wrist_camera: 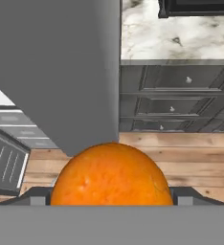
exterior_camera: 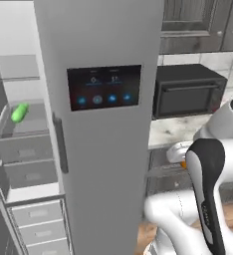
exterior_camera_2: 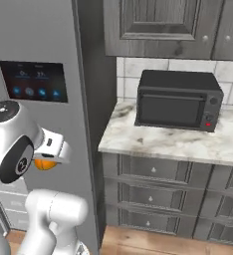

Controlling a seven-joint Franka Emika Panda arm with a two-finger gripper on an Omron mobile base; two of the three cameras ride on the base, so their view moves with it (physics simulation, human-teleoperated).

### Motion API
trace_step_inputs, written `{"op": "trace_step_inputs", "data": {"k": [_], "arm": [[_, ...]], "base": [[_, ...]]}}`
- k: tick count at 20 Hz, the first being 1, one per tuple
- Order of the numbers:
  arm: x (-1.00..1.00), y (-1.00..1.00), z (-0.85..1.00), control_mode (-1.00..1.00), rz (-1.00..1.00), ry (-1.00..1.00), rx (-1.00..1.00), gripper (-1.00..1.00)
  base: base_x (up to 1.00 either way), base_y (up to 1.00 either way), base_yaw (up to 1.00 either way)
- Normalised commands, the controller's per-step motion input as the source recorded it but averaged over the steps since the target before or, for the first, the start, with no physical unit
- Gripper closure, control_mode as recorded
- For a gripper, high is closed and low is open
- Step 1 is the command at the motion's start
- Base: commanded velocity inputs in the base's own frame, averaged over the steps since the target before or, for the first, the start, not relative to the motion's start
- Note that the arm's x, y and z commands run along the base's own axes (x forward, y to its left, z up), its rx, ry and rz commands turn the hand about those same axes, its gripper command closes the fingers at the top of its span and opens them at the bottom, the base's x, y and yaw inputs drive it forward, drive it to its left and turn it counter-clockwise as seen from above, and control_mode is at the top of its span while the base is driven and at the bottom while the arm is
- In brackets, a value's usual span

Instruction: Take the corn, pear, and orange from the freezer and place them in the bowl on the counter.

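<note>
The gripper (wrist_camera: pixel 112 198) is seen in the hand view pinching the orange (wrist_camera: pixel 111 174) between its fingers, over the wooden floor (wrist_camera: pixel 190 162) before the counter (wrist_camera: pixel 181 38); in the left base view the freezer (exterior_camera: pixel 103 149) is shown open, a green item (exterior_camera: pixel 19 112) on its shelf; the arm is bent low beside the freezer door.

orange (wrist_camera: pixel 111 174) smooth bright-orange ball, held between gripper fingers, low and close in hand view, above wood floor; a sliver shows under the white hand in right base view. freezer (exterior_camera: pixel 103 149) tall grey steel, blue-lit dispenser panel, left door open, white shelves and drawers inside. counter (exterior_camera_2: pixel 178 142) white-grey marble over grey drawers, beside the freezer
</note>
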Motion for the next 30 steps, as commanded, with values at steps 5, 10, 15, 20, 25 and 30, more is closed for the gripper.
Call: {"op": "trace_step_inputs", "data": {"k": [5,10,15,20,25,30], "arm": [[0.0,0.0,0.0,1.0,0.0,0.0,0.0,1.0],[0.0,0.0,0.0,1.0,0.0,0.0,0.0,1.0],[0.0,0.0,0.0,1.0,0.0,0.0,0.0,1.0],[0.0,0.0,0.0,1.0,0.0,0.0,0.0,1.0],[0.0,0.0,0.0,1.0,0.0,0.0,0.0,1.0],[0.0,0.0,0.0,1.0,0.0,0.0,0.0,1.0]], "base": [[0.02,-1.0,0.0],[0.16,-1.0,0.0],[0.32,-1.0,0.0],[0.39,-1.0,0.0],[0.34,-1.0,0.0],[0.28,-1.0,0.0]]}}
